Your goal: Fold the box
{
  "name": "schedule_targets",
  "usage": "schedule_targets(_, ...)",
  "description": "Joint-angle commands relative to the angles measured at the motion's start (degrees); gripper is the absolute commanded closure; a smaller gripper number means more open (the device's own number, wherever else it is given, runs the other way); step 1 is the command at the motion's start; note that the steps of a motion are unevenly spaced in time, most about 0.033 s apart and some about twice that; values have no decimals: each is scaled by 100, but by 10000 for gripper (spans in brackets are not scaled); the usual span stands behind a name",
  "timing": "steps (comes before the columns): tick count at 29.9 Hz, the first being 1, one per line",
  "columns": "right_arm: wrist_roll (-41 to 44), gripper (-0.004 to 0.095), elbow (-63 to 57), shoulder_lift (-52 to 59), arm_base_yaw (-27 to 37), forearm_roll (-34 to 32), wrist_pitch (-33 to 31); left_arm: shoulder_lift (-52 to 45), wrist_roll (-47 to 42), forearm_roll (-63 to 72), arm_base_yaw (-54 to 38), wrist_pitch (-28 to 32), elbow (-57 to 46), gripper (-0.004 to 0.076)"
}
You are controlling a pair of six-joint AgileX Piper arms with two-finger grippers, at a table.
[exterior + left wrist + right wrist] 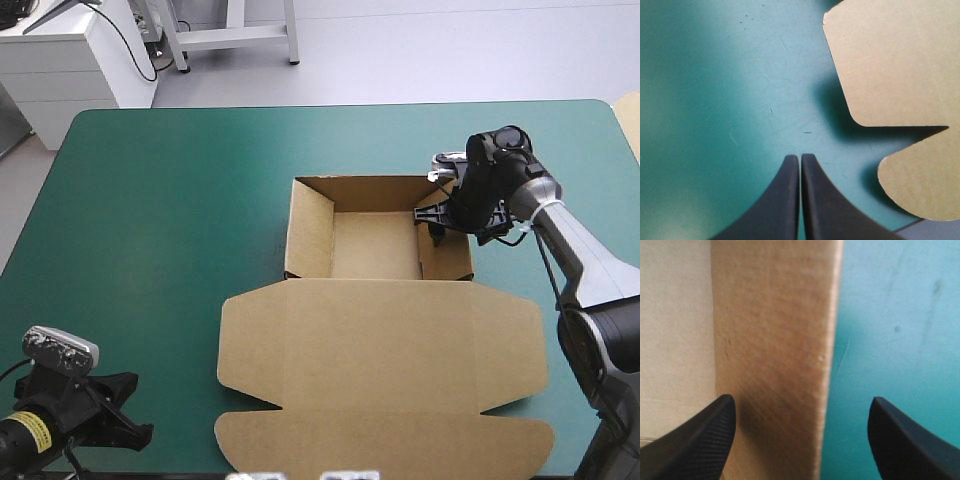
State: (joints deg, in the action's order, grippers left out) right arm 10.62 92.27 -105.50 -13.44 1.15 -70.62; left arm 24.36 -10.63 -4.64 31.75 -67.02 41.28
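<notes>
Nearest me, left gripper [800, 158] sits clenched at the near-left corner of the table [150, 200]. I see the brown board box [380, 345], its round-flapped lid flat toward the near edge. The right gripper [437, 226] is spread astride its right wall.

I get bright, even light from overhead in the high view. The teal-green cover [180, 200] carries a pale sheen across its far half, with no hard glare. The box [380, 340] throws only a thin dark line under its lid's near edges, and the tray's floor sits a shade dimmer than the lid. In the left wrist view the lid flaps [900, 65] drop a soft, wide shadow on the cover. Fine scratches catch the light there, and the cover dims away from the box. In the right wrist view the raised wall [775, 355] looks darker than the pale floor beside it.
</notes>
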Motion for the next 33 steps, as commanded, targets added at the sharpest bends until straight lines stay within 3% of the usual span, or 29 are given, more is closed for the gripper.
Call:
schedule_targets(1,-3,226,-44,265,2,35,-21,-37,9,-10,25,377,-52,731)
schedule_targets(5,-3,240,-152,251,2,199,2,-37,9,-10,25,401,-168,731)
schedule_targets(8,-48,334,-161,251,2,263,2,-37,9,-10,25,417,-180,731)
schedule_targets(11,-48,637,-150,251,2,252,-25,-37,9,-37,25,417,-180,731)
schedule_targets(13,-110,937,-140,251,2,252,-74,-37,9,-62,25,417,-180,731)
schedule_targets(18,-277,929,82,344,59,174,-74,-37,9,-62,25,417,-180,731)
schedule_targets(22,-619,929,628,668,473,293,-74,-37,9,-62,25,417,-180,731)
schedule_targets(25,-890,929,1132,1037,1065,308,-74,-37,9,-173,25,417,-180,731)
schedule_targets(33,-1266,929,2000,1546,3440,622,-74,-37,9,-206,25,356,-180,731)
